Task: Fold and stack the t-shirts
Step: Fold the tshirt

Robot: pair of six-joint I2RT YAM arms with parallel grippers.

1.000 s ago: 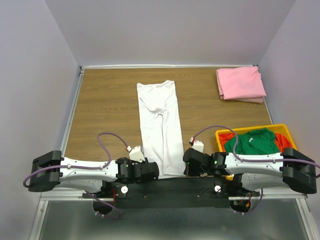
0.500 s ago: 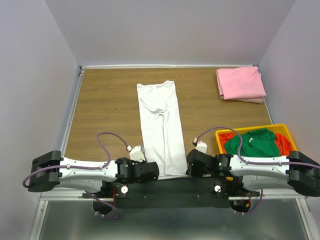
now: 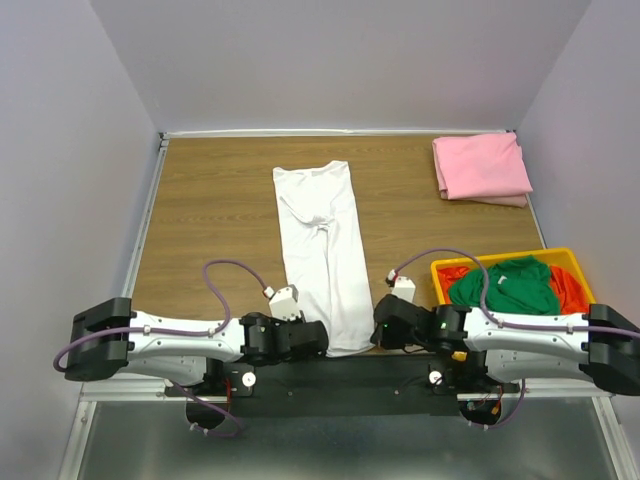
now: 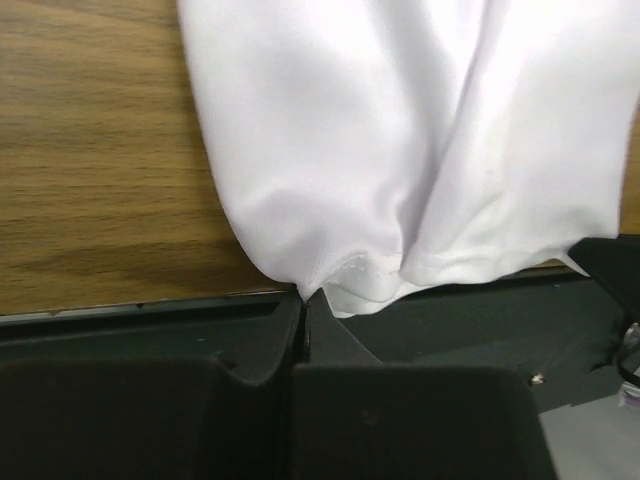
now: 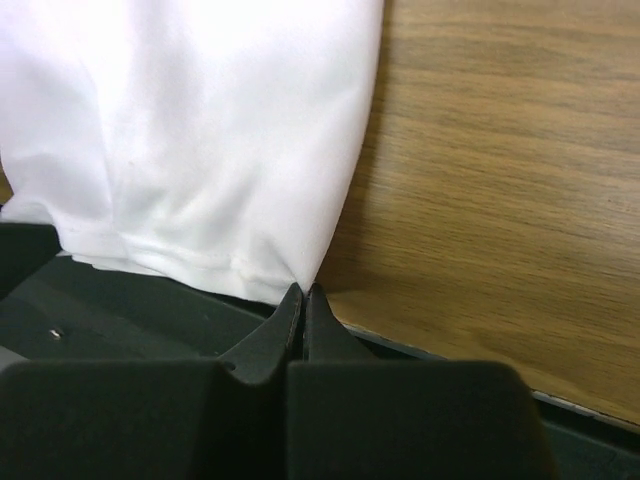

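A white t-shirt (image 3: 322,250) lies folded into a long strip down the middle of the table, its hem at the near edge. My left gripper (image 3: 318,338) is shut on the hem's left corner (image 4: 330,275). My right gripper (image 3: 378,330) is shut on the hem's right corner (image 5: 290,270). A pink t-shirt (image 3: 481,168) lies folded at the far right. A green t-shirt (image 3: 503,285) and an orange one (image 3: 570,283) sit crumpled in the yellow basket (image 3: 500,262).
The wooden table (image 3: 210,220) has a metal rail along its left edge and a black base strip (image 3: 340,375) at the near edge, under both grippers. White walls close in on three sides.
My left gripper has slid right to the shirt's near left corner. My right gripper has risen slightly at the near right corner. The shirt's hem is now bunched.
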